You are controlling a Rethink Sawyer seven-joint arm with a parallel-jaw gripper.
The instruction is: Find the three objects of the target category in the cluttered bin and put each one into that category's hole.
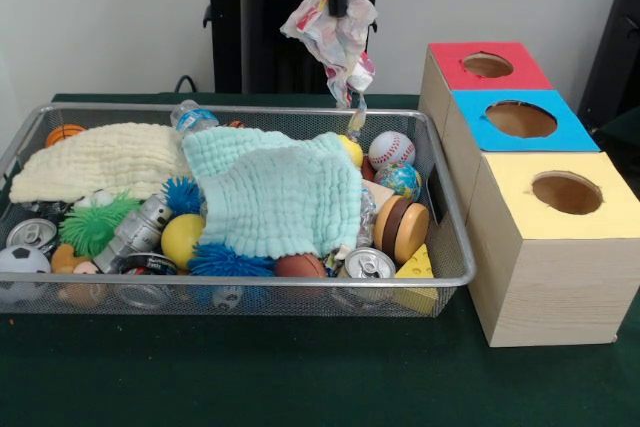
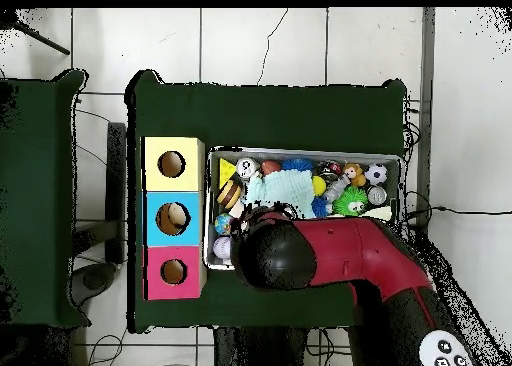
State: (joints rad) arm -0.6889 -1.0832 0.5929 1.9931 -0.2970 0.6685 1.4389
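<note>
The bin (image 1: 240,287) lies below the claw (image 1: 342,7), spreading mostly to its left in the front view. The red box (image 1: 445,72) stands below and to the claw's right, with its hole (image 1: 488,65) unblocked.

A mint cloth (image 1: 275,192) lies straight beneath the claw and a cream cloth (image 1: 100,159) farther left. Together they cover much of the clutter. No duck shows plainly, so the targets are probably buried under them.

The claw is closed on a crumpled wrapper (image 1: 330,32), whose tail hangs down past the bin's far rim. It looks like clutter, not a target.

Risks, as I judge them:
- Dropped here, the wrapper falls back onto the mint cloth and hides more.
- Carried right, it could land in the red hole, which would be a wrong deposit.
- The grip looks to be on a thin fold, so the wrapper may slip.
- Its trailing tail may snag the rim or brush the baseball (image 1: 391,150) just below.
</note>
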